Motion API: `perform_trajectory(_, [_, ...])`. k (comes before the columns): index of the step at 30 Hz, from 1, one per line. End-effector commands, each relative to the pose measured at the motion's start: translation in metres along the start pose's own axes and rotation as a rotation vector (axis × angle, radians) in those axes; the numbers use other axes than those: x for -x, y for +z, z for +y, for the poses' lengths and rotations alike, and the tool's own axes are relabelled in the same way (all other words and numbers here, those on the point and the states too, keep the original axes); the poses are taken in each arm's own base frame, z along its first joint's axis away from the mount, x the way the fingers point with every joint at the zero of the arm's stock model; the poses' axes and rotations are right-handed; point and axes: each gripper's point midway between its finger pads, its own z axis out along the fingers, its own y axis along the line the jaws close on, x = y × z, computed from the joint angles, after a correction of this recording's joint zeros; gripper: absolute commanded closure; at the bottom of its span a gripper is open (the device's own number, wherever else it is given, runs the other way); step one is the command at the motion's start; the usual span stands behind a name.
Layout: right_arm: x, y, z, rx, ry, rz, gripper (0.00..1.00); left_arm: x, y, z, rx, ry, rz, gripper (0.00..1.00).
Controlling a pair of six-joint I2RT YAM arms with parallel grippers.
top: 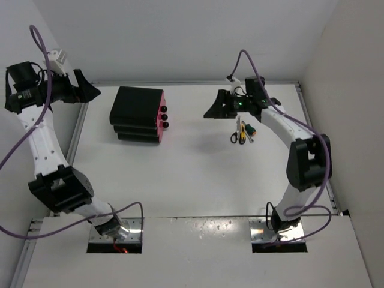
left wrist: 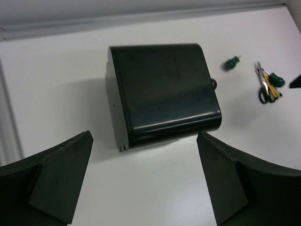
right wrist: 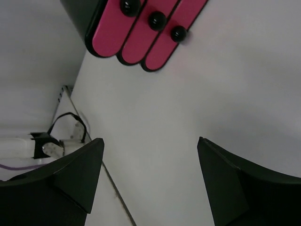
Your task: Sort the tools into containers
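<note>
Currently, right claw point(right wrist: 150, 160): released, fingers spread wide with nothing between them, hanging above the worktop point(top: 198, 180).
Left claw point(left wrist: 145, 155): also released and empty, raised high off to the far side of the cabinet point(left wrist: 162, 94) from the right claw.
Containers: three magenta-pink drawers point(right wrist: 141, 33) straight ahead of the right claw, all pushed in flush. Their round black knobs point(right wrist: 157, 20) face it.
Tools: none sorted yet. The black-handled scissors point(left wrist: 263, 89) and the green-and-yellow-handled screwdriver point(left wrist: 276, 80) lie touching in a small cluster just behind the right claw, on its arm's side.
Stray tool: the stubby green-handled screwdriver point(left wrist: 231, 62) lies alone between the drawer fronts and that cluster, probably right beneath the right claw. The overhead view does not show it.
Step in hand: likely opening a drawer, since every one is shut and nothing can go in.
Doing it well: line the fingers up on one knob only and close across it. Then pull straight back along the drawer's travel so that the light cabinet does not slide or twist.
In the way: the knobs sit close together, so wide fingers could catch a neighbour. A pulled drawer would come out toward the stubby screwdriver.
Around: the left claw could brace the cabinet's back, though it stands well apart from it.
</note>
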Motion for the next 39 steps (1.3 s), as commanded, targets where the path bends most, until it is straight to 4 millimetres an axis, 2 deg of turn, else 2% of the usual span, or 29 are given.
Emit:
perform_trajectory(1, [0.032,0.025,0.032,0.152,0.032,-0.028,0.19,-0.025,0.024,-0.005,-0.157,-0.136,0.077,0.00])
perform_trajectory(2, [0.028,0.040,0.023,0.154,0.091,-0.007,0.19,-0.027,0.028,-0.002,-0.169,-0.146,0.082,0.00])
perform_trajectory(3, [0.036,0.048,0.032,0.196,0.075,-0.008,0.20,-0.033,0.039,0.001,-0.191,-0.166,0.101,0.00])
perform_trajectory(5, [0.036,0.064,0.030,0.215,0.129,0.010,0.20,-0.038,0.051,0.004,-0.195,-0.175,0.125,0.00])
perform_trajectory(6, [0.036,0.078,0.026,0.233,0.141,0.019,0.20,-0.043,0.057,0.005,-0.194,-0.180,0.141,0.00])
perform_trajectory(8, [0.033,0.092,0.022,0.248,0.189,0.039,0.20,-0.048,0.070,0.003,-0.181,-0.168,0.173,0.00])
perform_trajectory(9, [0.040,0.097,0.020,0.257,0.184,0.023,0.20,-0.050,0.076,0.004,-0.178,-0.160,0.178,0.00])
perform_trajectory(10, [0.025,0.111,0.011,0.264,0.222,0.060,0.22,-0.050,0.079,0.005,-0.166,-0.145,0.179,0.00])
perform_trajectory(11, [0.025,0.115,0.010,0.278,0.253,0.069,0.22,-0.056,0.089,0.004,-0.172,-0.145,0.196,0.00])
perform_trajectory(12, [0.022,0.120,0.004,0.277,0.276,0.073,0.22,-0.059,0.093,0.004,-0.170,-0.146,0.208,0.00])
perform_trajectory(13, [0.023,0.126,0.008,0.304,0.266,0.073,0.22,-0.059,0.094,0.008,-0.147,-0.150,0.208,0.00])
perform_trajectory(14, [0.015,0.136,-0.003,0.297,0.300,0.085,0.23,-0.065,0.103,0.007,-0.160,-0.151,0.220,0.00])
perform_trajectory(17, [0.005,0.150,-0.008,0.322,0.365,0.107,0.26,-0.068,0.114,0.016,-0.127,-0.165,0.221,0.00])
perform_trajectory(20, [0.003,0.161,-0.010,0.341,0.379,0.101,0.26,-0.076,0.127,0.022,-0.096,-0.165,0.242,0.00])
perform_trajectory(21, [0.005,0.163,-0.010,0.345,0.383,0.098,0.26,-0.074,0.128,0.025,-0.082,-0.154,0.233,0.00])
perform_trajectory(22, [-0.004,0.170,-0.013,0.340,0.409,0.119,0.26,-0.075,0.131,0.022,-0.078,-0.146,0.240,0.00])
perform_trajectory(23, [-0.002,0.172,-0.014,0.346,0.399,0.112,0.26,-0.075,0.135,0.027,-0.044,-0.129,0.244,0.00])
perform_trajectory(24, [0.003,0.172,-0.012,0.351,0.389,0.105,0.27,-0.076,0.140,0.019,-0.050,-0.116,0.253,0.00])
perform_trajectory(26, [-0.006,0.181,-0.015,0.352,0.401,0.120,0.27,-0.078,0.145,0.015,-0.030,-0.097,0.268,0.00])
perform_trajectory(27, [-0.005,0.183,-0.008,0.362,0.388,0.123,0.27,-0.078,0.150,0.013,-0.004,-0.074,0.274,0.00])
perform_trajectory(31, [-0.011,0.193,-0.011,0.366,0.413,0.134,0.27,-0.080,0.159,0.007,0.012,-0.045,0.279,0.00])
perform_trajectory(32, [-0.008,0.193,-0.009,0.375,0.409,0.125,0.27,-0.080,0.159,0.008,0.021,-0.043,0.281,0.00])
perform_trajectory(34, [-0.015,0.199,-0.018,0.374,0.438,0.130,0.27,-0.083,0.163,0.010,0.023,-0.064,0.282,0.00])
perform_trajectory(37, [-0.011,0.202,-0.017,0.406,0.466,0.119,0.29,-0.084,0.166,0.011,0.025,-0.072,0.281,0.00])
perform_trajectory(39, [-0.016,0.207,-0.015,0.414,0.478,0.127,0.30,-0.084,0.166,0.013,0.037,-0.071,0.282,0.00])
